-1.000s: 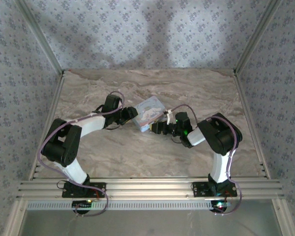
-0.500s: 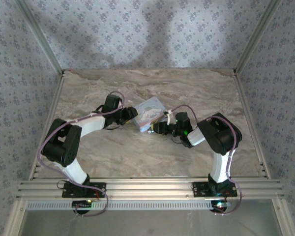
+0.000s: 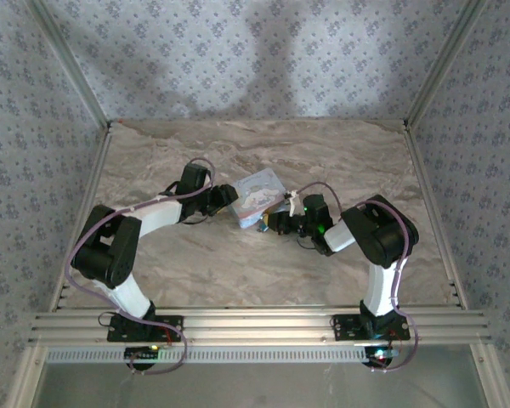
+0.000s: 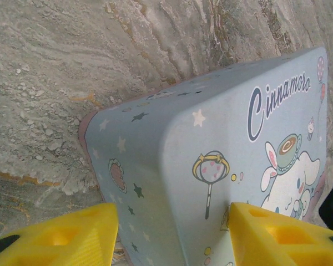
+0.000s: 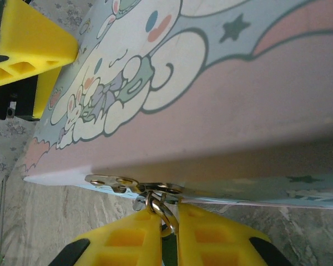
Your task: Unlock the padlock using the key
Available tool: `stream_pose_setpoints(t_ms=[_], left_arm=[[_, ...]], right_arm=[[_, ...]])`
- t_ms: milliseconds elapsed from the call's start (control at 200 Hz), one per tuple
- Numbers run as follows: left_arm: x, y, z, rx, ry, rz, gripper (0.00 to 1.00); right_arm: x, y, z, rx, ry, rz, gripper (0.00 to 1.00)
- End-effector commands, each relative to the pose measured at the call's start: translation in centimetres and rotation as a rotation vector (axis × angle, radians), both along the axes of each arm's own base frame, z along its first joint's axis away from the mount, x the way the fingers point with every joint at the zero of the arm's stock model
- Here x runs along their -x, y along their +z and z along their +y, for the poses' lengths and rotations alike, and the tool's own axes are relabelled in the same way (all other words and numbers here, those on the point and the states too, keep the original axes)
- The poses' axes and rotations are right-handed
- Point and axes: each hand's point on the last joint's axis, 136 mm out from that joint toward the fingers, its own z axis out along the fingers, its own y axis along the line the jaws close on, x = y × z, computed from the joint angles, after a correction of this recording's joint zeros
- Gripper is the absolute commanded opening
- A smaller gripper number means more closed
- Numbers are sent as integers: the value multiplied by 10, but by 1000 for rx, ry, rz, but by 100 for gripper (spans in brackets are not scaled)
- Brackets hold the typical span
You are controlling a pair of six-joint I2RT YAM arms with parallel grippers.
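Observation:
A light-blue cartoon-printed tin (image 3: 259, 194) lies mid-table. My left gripper (image 3: 229, 197) (image 4: 172, 221) is shut on the tin (image 4: 211, 144) at its near corner, one yellow finger (image 4: 55, 238) against its side wall and the other on its lid. On the tin's opposite edge, the padlock's thin silvery shackle (image 5: 164, 208) hangs through the metal hasp (image 5: 125, 183). My right gripper (image 3: 272, 223) (image 5: 169, 219) is shut on the padlock, its yellow fingers (image 5: 127, 238) pinching just below the hasp. The padlock's body is hidden between them. The key is hidden.
The marble-patterned table (image 3: 238, 272) is walled at the back and both sides by patterned panels (image 3: 238, 59). The left gripper's yellow finger (image 5: 28, 50) shows on the tin's far side in the right wrist view. An aluminium rail (image 3: 255, 323) runs along the near edge.
My right gripper's jaws have come together on the padlock at the tin's hasp. The left gripper and tin have not moved.

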Motion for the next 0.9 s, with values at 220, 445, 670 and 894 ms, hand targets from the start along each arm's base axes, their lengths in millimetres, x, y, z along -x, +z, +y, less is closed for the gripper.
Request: stream_pose_setpoints(t_ms=[220, 445, 670, 894], left_arm=[[27, -33, 13, -76, 10, 123, 54], [28, -35, 14, -82, 11, 123, 55], [29, -37, 15, -89, 9, 126, 54], [31, -38, 16, -91, 4, 128, 55]], right_arm=[[4, -6, -2, 3, 4, 22, 7], [2, 1, -9, -12, -28, 15, 5], [-1, 12, -16, -28, -56, -2, 5], [-10, 26, -15, -74, -85, -6, 4]])
